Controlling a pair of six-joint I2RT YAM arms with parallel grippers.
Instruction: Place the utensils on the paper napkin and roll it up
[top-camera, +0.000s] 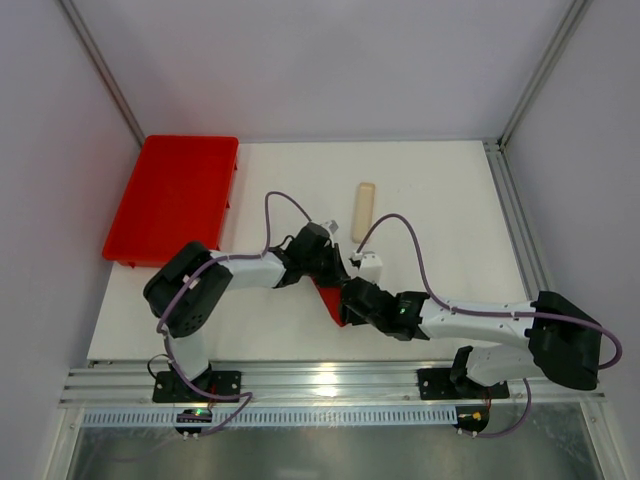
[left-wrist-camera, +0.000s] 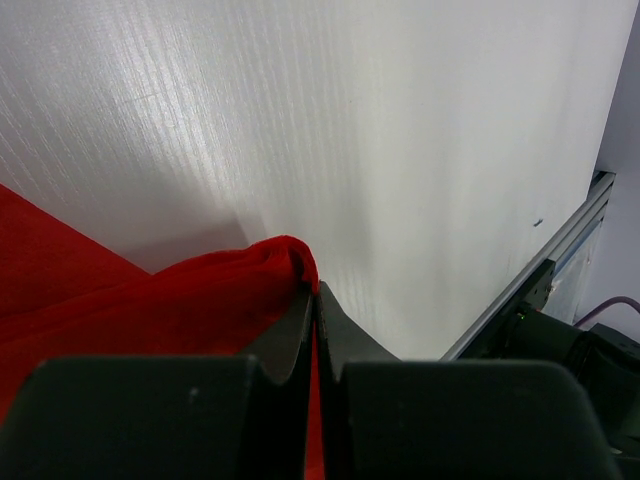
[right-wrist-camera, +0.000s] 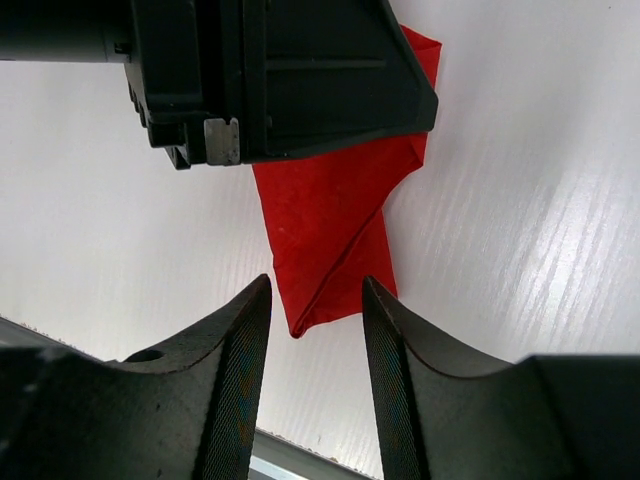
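Note:
The red paper napkin (right-wrist-camera: 335, 225) lies folded into a narrow pointed shape on the white table; a small part of it shows in the top view (top-camera: 326, 298). My left gripper (left-wrist-camera: 316, 292) is shut on a raised fold of the napkin (left-wrist-camera: 160, 305); in the top view the gripper (top-camera: 322, 268) sits just above the napkin. My right gripper (right-wrist-camera: 317, 292) is open, with its fingertips on either side of the napkin's near tip and not touching it; it also shows in the top view (top-camera: 347, 300). The teal utensils are not visible in any view.
A big red plastic tray (top-camera: 175, 195) sits at the back left. A pale beige strip (top-camera: 363, 210) lies behind the grippers. The left gripper's body (right-wrist-camera: 280, 70) fills the top of the right wrist view. A metal rail (top-camera: 330, 380) runs along the near edge.

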